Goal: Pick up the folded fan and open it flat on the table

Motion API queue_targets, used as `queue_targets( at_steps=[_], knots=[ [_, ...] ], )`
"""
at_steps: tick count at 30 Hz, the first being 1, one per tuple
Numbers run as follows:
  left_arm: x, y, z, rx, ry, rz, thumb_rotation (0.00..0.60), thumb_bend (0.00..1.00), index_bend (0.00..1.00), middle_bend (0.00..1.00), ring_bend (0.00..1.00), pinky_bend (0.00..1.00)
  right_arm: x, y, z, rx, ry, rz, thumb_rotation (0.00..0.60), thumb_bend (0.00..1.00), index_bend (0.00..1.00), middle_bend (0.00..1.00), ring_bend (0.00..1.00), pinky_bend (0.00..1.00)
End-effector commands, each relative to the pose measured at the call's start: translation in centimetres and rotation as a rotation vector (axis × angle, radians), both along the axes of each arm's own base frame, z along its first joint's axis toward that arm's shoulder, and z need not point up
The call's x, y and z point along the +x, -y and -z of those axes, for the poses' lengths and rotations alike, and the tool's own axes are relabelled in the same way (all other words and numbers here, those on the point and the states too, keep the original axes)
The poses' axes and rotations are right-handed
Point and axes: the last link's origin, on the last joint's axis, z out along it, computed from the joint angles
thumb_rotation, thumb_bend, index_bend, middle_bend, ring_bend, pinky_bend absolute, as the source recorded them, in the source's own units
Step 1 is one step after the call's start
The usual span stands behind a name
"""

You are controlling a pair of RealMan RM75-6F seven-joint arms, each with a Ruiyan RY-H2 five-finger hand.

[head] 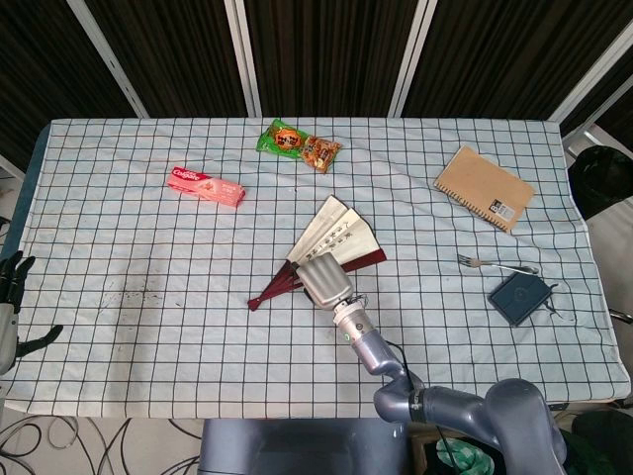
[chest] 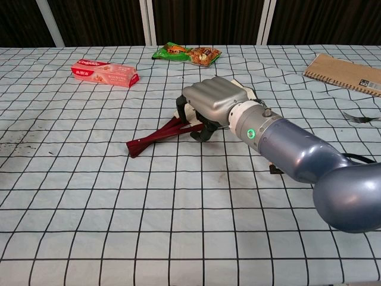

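Observation:
The fan point(head: 336, 233) lies partly spread on the checked tablecloth, cream paper leaf pointing up-right and dark red ribs point(chest: 153, 140) running down-left to the pivot. My right hand point(head: 324, 280) sits on top of the ribs just below the leaf. In the chest view this right hand point(chest: 214, 104) hides most of the leaf, and its dark fingers point(chest: 189, 114) curl down around the red ribs. My left hand point(head: 14, 309) hangs off the table's left edge, fingers apart and holding nothing.
A pink toothpaste box point(head: 206, 186) and a green snack packet point(head: 299, 145) lie at the back. At the right are a brown notebook point(head: 485, 188), a fork point(head: 495, 265) and a dark blue case point(head: 522, 297).

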Motion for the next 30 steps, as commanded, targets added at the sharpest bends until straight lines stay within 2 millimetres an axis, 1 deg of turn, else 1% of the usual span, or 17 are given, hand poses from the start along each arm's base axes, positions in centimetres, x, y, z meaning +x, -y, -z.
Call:
queue_targets(
  at_steps=[1, 8, 15, 19, 22, 25, 30],
  knots=[
    [0.1, 0.1, 0.1, -0.005, 0.007, 0.002, 0.6, 0.0, 0.0, 0.0, 0.0, 0.0, 0.1, -0.4, -0.3, -0.003, 0.015, -0.006, 0.6, 0.31, 0.44, 0.96, 1.0, 0.97],
    [0.2, 0.1, 0.0, -0.005, 0.011, 0.004, 0.6, 0.0, 0.0, 0.0, 0.0, 0.0, -0.4, -0.7, -0.5, -0.002, 0.018, 0.013, 0.6, 0.31, 0.44, 0.96, 1.0, 0.97],
    [0.1, 0.1, -0.1, 0.002, 0.017, 0.0, 0.6, 0.0, 0.0, 0.0, 0.0, 0.0, -0.3, -0.7, 0.2, -0.005, 0.028, 0.02, 0.6, 0.31, 0.44, 0.96, 1.0, 0.97],
    [0.1, 0.0, -0.2, 0.002, 0.018, 0.0, 0.6, 0.0, 0.0, 0.0, 0.0, 0.0, -0.7, -0.6, 0.5, -0.006, 0.019, 0.031, 0.6, 0.31, 0.44, 0.96, 1.0, 0.97],
    [0.1, 0.0, -0.2, 0.002, 0.018, -0.001, 0.6, 0.0, 0.0, 0.0, 0.0, 0.0, -1.1, -0.5, 0.6, -0.009, 0.013, 0.042, 0.6, 0.32, 0.47, 0.96, 1.0, 0.97],
    [0.1, 0.0, -0.2, 0.001, 0.02, -0.001, 0.6, 0.0, 0.0, 0.0, 0.0, 0.0, -1.4, -0.5, 0.6, -0.009, 0.014, 0.047, 0.6, 0.38, 0.53, 0.96, 1.0, 0.97],
    [0.1, 0.0, -0.1, -0.001, 0.022, -0.001, 0.6, 0.0, 0.0, 0.0, 0.0, 0.0, -1.2, -0.6, 0.3, -0.008, 0.04, 0.029, 0.6, 0.54, 0.65, 0.96, 1.0, 0.97]
  ],
)
